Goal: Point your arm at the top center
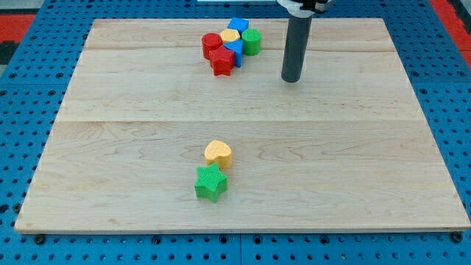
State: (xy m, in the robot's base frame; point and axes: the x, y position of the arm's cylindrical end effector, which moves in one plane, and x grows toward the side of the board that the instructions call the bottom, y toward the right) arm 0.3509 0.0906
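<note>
My tip (pixel 292 79) rests on the wooden board (pixel 353 147), right of centre in the upper part. A tight cluster of blocks lies to its left near the view's top centre: a red cylinder (pixel 211 45), a red star (pixel 222 60), a yellow block (pixel 229 37), a blue block (pixel 238 26), a second blue block (pixel 235 48) and a green cylinder (pixel 252 42). The tip stands apart from the green cylinder by about a block's width. Lower, near the middle, a yellow heart (pixel 218 153) touches a green star (pixel 210 182).
The board sits on a blue pegboard surface (pixel 29 88). A red area (pixel 18 15) shows in the view's top left corner and another at the top right.
</note>
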